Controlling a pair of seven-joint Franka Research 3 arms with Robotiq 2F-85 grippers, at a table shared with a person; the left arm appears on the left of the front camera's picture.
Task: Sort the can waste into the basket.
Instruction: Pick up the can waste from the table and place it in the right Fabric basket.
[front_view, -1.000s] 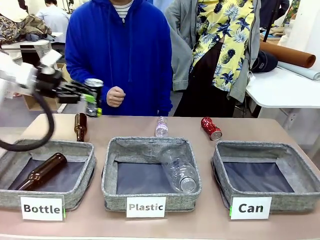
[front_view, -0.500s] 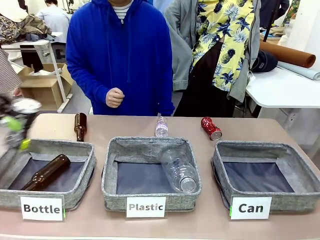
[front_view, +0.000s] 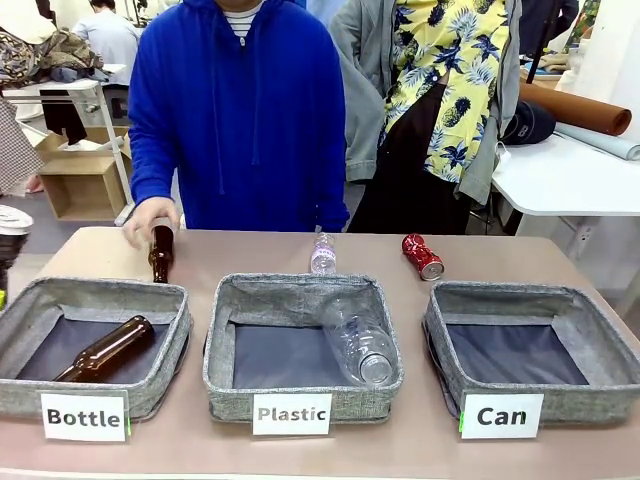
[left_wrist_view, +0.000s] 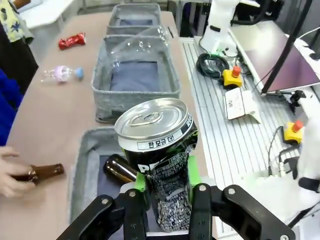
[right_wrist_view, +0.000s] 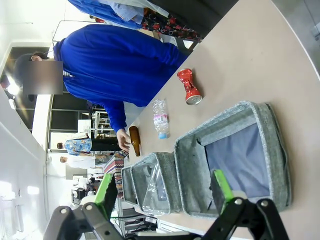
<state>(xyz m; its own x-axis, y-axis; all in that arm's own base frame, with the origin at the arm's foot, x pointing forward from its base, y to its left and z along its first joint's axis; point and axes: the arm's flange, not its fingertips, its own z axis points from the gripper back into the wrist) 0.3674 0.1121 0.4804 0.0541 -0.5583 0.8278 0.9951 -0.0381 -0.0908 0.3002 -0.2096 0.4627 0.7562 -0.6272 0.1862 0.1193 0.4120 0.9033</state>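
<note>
The dark black-and-silver can (left_wrist_view: 159, 145) stands upright between the fingers of my left gripper (left_wrist_view: 162, 212), which is shut on it above the "Bottle" basket (left_wrist_view: 84, 150). In the front view its silver top (front_view: 11, 220) shows at the far left edge. The crushed red can (front_view: 422, 257) lies on the table behind the "Can" basket (front_view: 575, 395), and it also shows in both wrist views (left_wrist_view: 71, 40) (right_wrist_view: 189, 86). My right gripper (right_wrist_view: 163, 197) hangs open beside the "Can" basket (right_wrist_view: 200, 145), holding nothing.
A person's hand (front_view: 150, 218) rests on the brown bottle (front_view: 160, 255) lying on the table. Another brown bottle (front_view: 105, 350) lies in the "Bottle" basket (front_view: 150, 395). The "Plastic" basket (front_view: 225, 385) holds a clear bottle (front_view: 358, 345). A small plastic bottle (front_view: 323, 254) lies behind it.
My left gripper has swung left with the dark can to the picture's left edge. The person's hand has dropped onto the brown bottle lying on the table. The brown bottle in the basket has shifted slightly.
</note>
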